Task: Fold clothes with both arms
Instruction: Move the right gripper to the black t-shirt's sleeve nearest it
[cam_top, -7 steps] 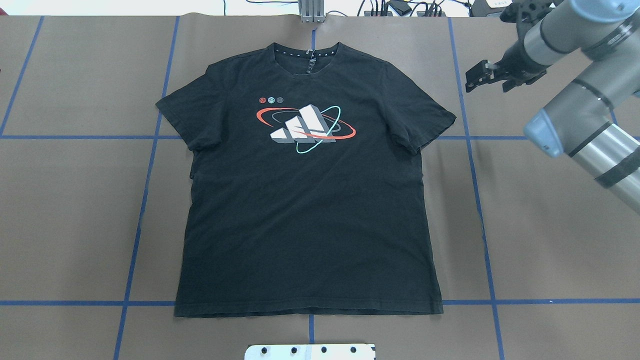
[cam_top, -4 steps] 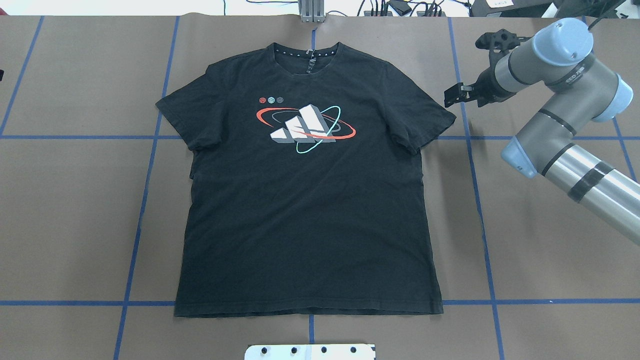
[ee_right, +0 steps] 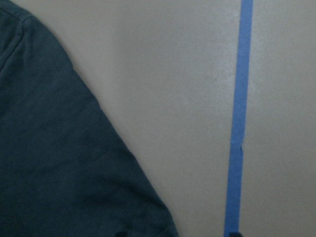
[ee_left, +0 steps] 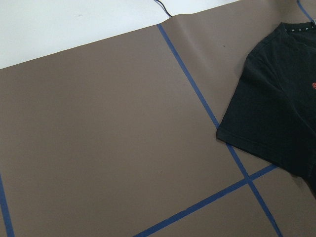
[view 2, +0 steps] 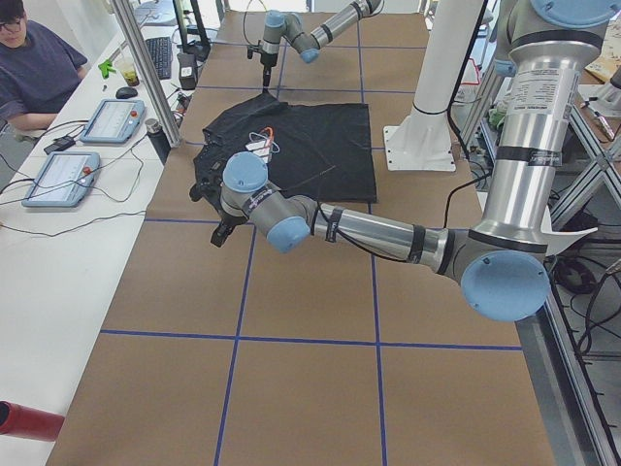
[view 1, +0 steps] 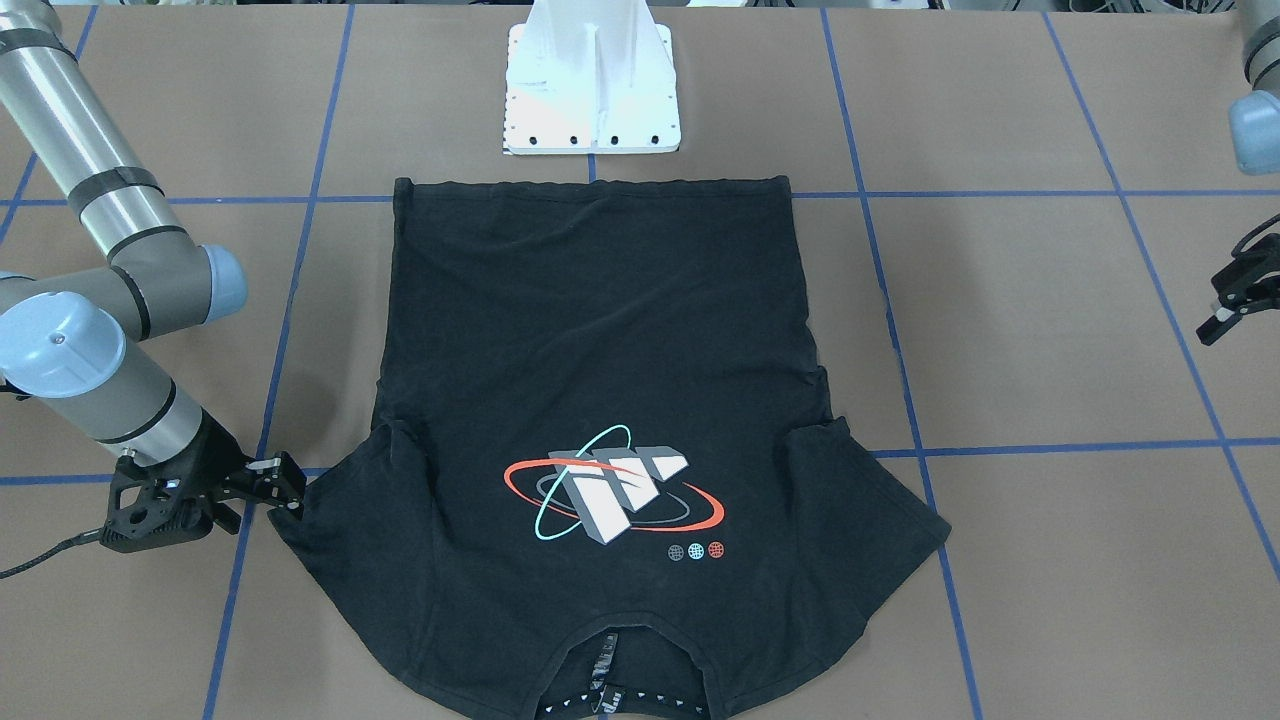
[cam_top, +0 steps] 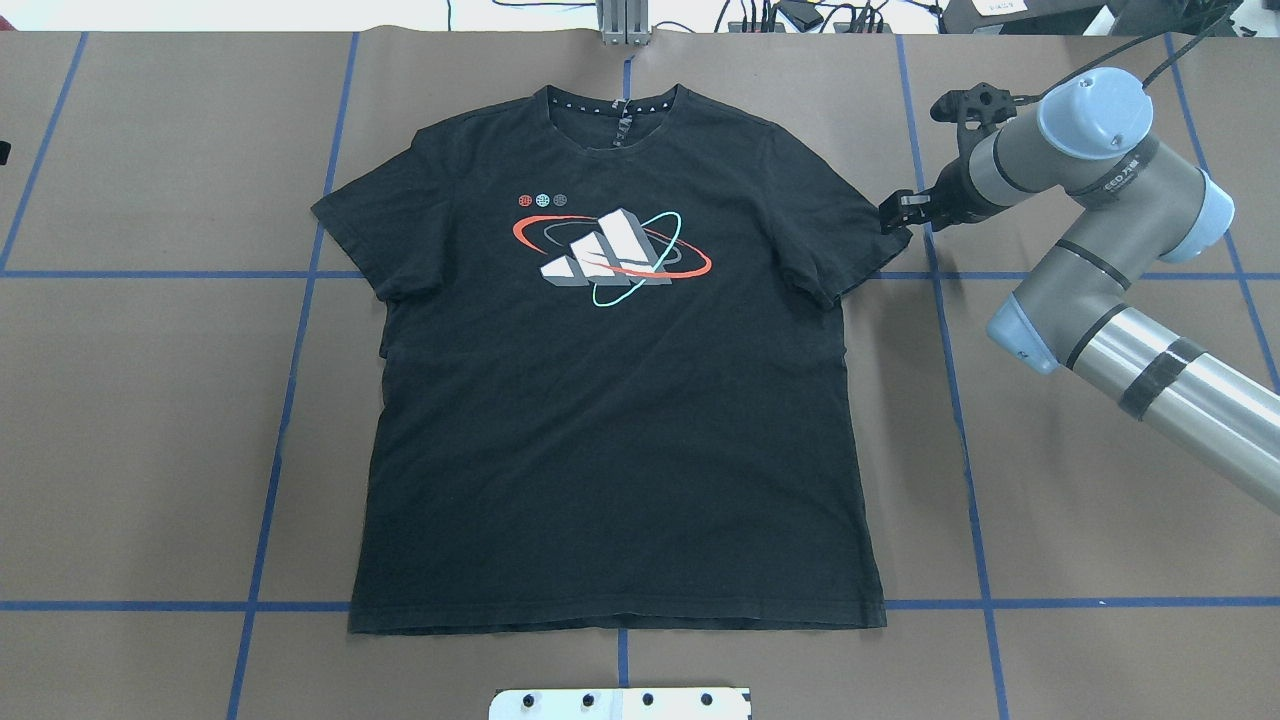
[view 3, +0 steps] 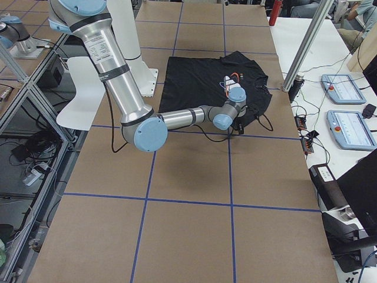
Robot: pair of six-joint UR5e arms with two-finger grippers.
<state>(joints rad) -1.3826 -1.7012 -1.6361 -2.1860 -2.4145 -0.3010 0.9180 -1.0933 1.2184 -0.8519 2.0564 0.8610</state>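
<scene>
Black fabric fills the middle of your table: the T-shirt lies flat and face up on the brown paper. Its collar is at the far side from the robot and its hem is close to the white pedestal base.

The right gripper sits low at the outer corner of the sleeve on the robot's right. Its jaws stand wide apart. In the right wrist view you can see only the two dark fingertips at the bottom edge, one over the sleeve's hem corner and the other by the blue tape line. They hold nothing. You cannot tell from these views whether they press on the cloth.

The left gripper hangs well apart from the shirt, out past the other sleeve, over bare paper. You cannot tell how far its fingers are spread, and its wrist view shows none of them.

Nothing lies on the shirt or between either gripper and its sleeve. Beyond the far table edge, tablets and cables sit on a white bench where a person is seated.
</scene>
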